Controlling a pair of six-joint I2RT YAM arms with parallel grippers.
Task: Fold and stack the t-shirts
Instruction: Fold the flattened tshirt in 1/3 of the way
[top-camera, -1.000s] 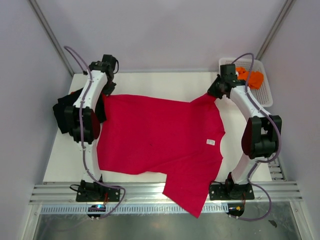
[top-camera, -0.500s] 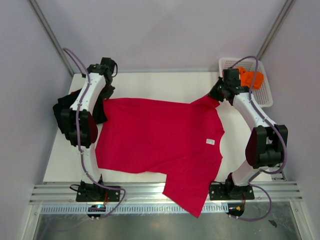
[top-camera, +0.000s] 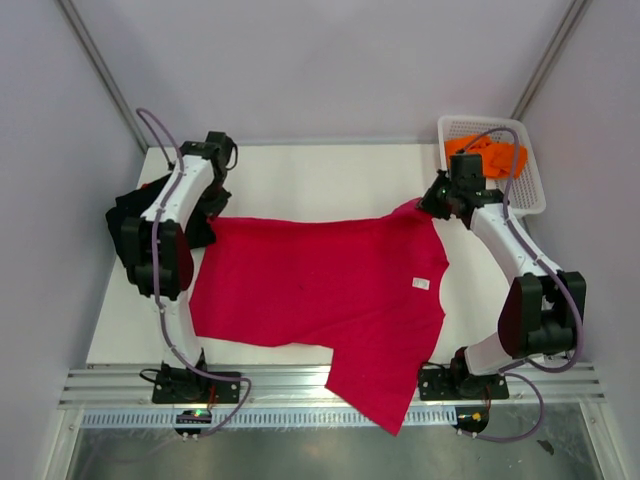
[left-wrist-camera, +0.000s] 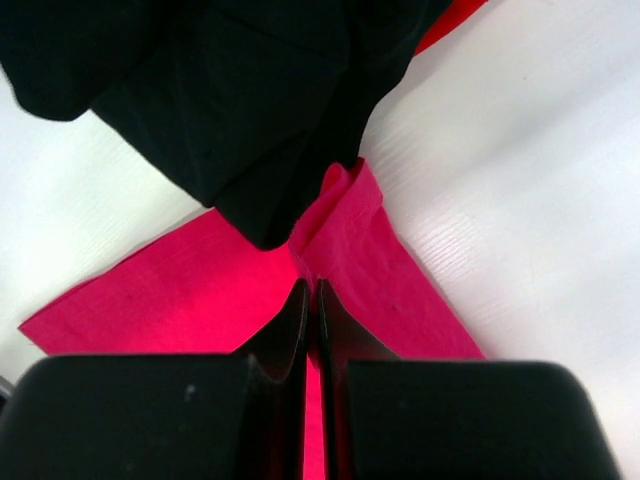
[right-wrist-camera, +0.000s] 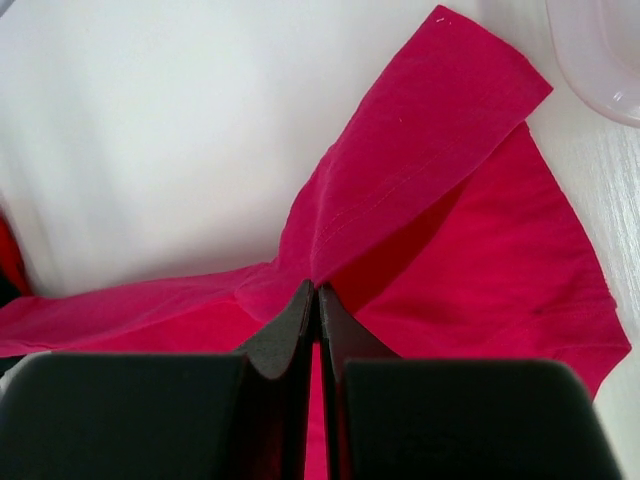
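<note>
A large crimson-red t-shirt (top-camera: 320, 290) with a small white label (top-camera: 421, 284) lies spread on the white table, its lower part hanging over the near edge. My left gripper (top-camera: 208, 213) is shut on the shirt's far left corner (left-wrist-camera: 345, 225). My right gripper (top-camera: 425, 205) is shut on the far right corner (right-wrist-camera: 400, 190), lifting the cloth into a peak. A black t-shirt (top-camera: 130, 215) lies bunched at the table's left edge, also in the left wrist view (left-wrist-camera: 230, 90), touching the held corner. An orange t-shirt (top-camera: 490, 155) lies in the basket.
A white mesh basket (top-camera: 530, 185) stands at the far right corner; its rim shows in the right wrist view (right-wrist-camera: 600, 60). A strip of red cloth (left-wrist-camera: 450, 20) lies by the black shirt. Metal rails (top-camera: 330, 385) run along the near edge.
Both grippers have drawn the shirt's far edge toward the near side, so the shirt covers less depth. The right arm has swung outward and the orange t-shirt is more exposed.
</note>
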